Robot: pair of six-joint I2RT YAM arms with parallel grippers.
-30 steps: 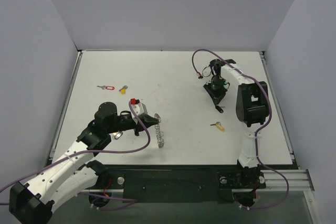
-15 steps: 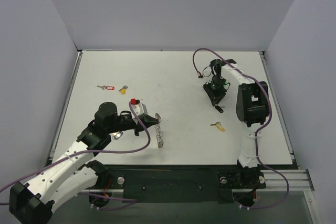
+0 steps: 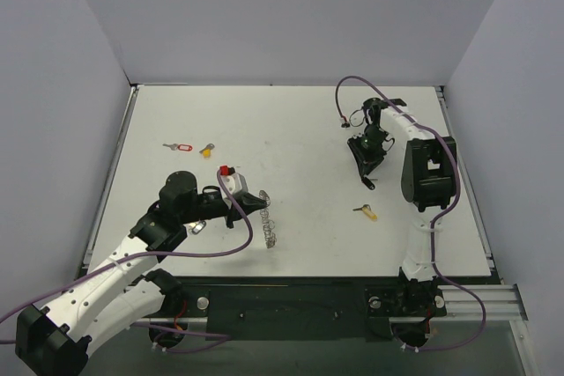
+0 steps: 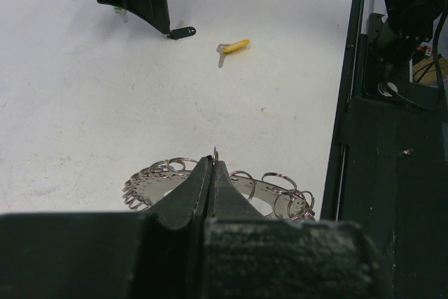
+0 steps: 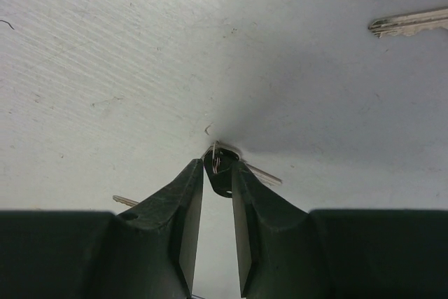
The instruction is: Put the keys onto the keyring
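Note:
My left gripper is shut on the rim of the keyring, a silvery coiled ring that hangs down over the table in front of the left arm. At the right, my right gripper points down at the table with its jaws nearly together on the head of a black key, which touches both fingers. The same black key shows at that gripper's tip from above. A yellow-headed key lies just in front of it, also seen from the left wrist.
A red-tagged key and a yellow-headed key lie at the far left. A small silver piece lies beside the left arm. A bare key blade lies near the right gripper. The black front rail borders the table.
The right arm and its cable have shifted slightly to the right, with the gripper still over the black key. The left arm and keyring have not moved.

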